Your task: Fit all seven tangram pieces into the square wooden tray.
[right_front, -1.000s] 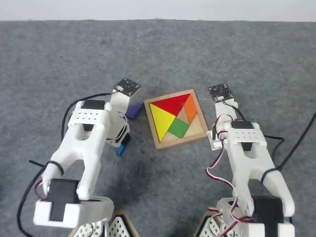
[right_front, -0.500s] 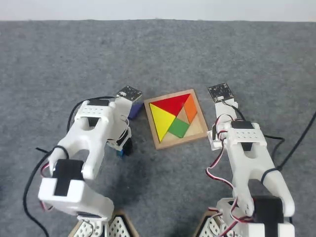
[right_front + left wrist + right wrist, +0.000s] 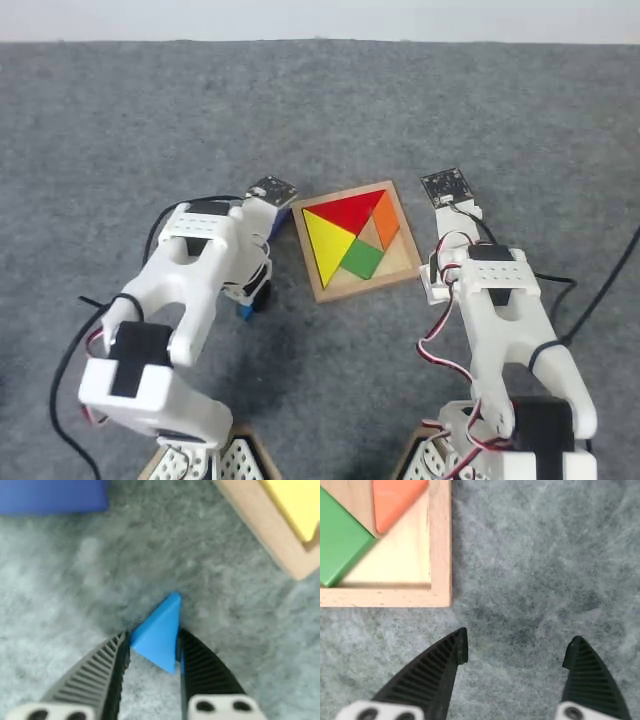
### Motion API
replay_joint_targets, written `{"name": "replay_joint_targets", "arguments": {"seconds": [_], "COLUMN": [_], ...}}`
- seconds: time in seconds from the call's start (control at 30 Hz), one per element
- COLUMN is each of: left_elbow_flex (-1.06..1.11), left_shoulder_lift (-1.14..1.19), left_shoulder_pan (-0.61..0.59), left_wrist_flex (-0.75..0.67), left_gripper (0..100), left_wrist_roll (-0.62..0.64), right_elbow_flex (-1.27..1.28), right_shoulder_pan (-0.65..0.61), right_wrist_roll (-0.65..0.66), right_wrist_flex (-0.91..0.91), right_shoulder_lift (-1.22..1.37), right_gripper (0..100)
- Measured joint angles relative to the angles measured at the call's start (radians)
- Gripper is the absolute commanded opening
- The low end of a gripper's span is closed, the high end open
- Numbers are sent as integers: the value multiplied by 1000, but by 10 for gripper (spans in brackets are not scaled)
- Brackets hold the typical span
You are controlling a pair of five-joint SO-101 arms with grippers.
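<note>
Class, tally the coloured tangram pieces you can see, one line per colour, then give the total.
red triangle: 1
yellow triangle: 1
orange piece: 1
green square: 1
light blue triangle: 1
dark blue piece: 1
Total: 6

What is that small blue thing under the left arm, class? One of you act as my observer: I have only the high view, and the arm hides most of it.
Observer: A blue triangle resting on the carpet; the left gripper is closing on it.
Operator: Is the right gripper carrying anything?
Observer: No. The right gripper is open over bare carpet, just off a corner of the tray.
Operator: Any other loose piece?
Observer: A darker blue piece lies on the carpet, apart from the triangle.
</note>
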Motion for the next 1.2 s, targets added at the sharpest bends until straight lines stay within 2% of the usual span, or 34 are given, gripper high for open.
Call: {"name": "replay_joint_targets", "arguments": {"seconds": [0.5, 0.97, 1.1, 1.2], "left_elbow_flex": [-78, -89, -89, -89], "left_shoulder_lift": [-25, -20, -20, -20], "left_shoulder_pan": [152, 173, 173, 173], "left_wrist_flex": [57, 83, 83, 83], "left_gripper": [51, 55, 8, 9], "left_wrist_roll": [61, 68, 68, 68], "right_elbow_flex": [0, 0, 0, 0], "right_shoulder_pan": [0, 0, 0, 0], "right_wrist_roll": [0, 0, 0, 0], "right_wrist_flex": [0, 0, 0, 0], "right_shoulder_lift": [0, 0, 0, 0], "right_gripper": [310, 310, 310, 310]}}
